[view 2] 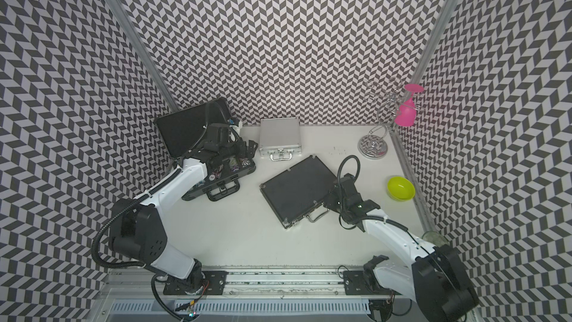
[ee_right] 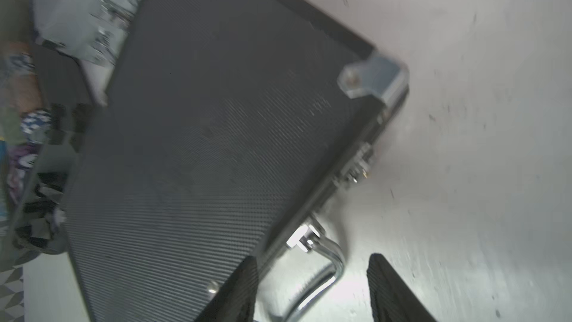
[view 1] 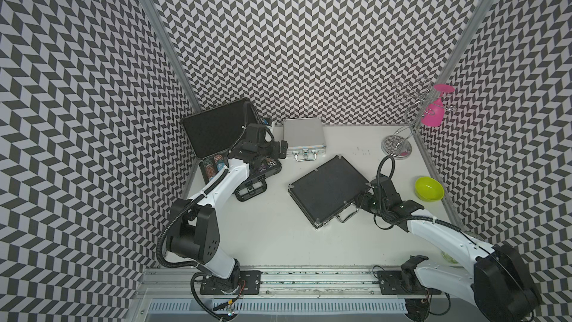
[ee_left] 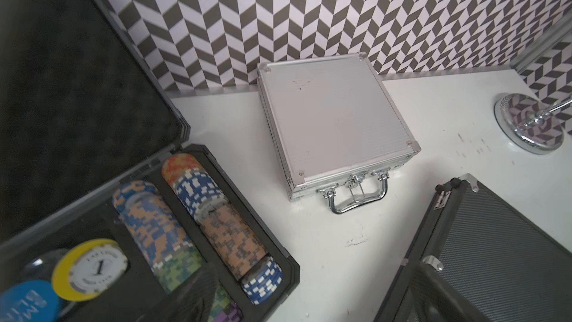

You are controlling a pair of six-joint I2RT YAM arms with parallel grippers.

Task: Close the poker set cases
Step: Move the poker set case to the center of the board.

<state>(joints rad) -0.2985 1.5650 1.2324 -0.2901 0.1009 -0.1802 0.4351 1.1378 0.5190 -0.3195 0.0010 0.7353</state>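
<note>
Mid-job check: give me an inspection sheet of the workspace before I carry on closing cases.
Surface: white table, a few dark scuffs.
Job's things: large black case open, lid raised, chips showing; silver case shut; medium black case lid down.
Clutter: chrome rack with hanging pink glass; green bowl; all apart from the cases.
Grippers: left gripper open over the open case, empty; right gripper open at the medium case's handle, not clamped.
Cables: black conduit loops on both arms, no snag seen.
Surroundings: chevron walls on three sides, rail in front.
</note>
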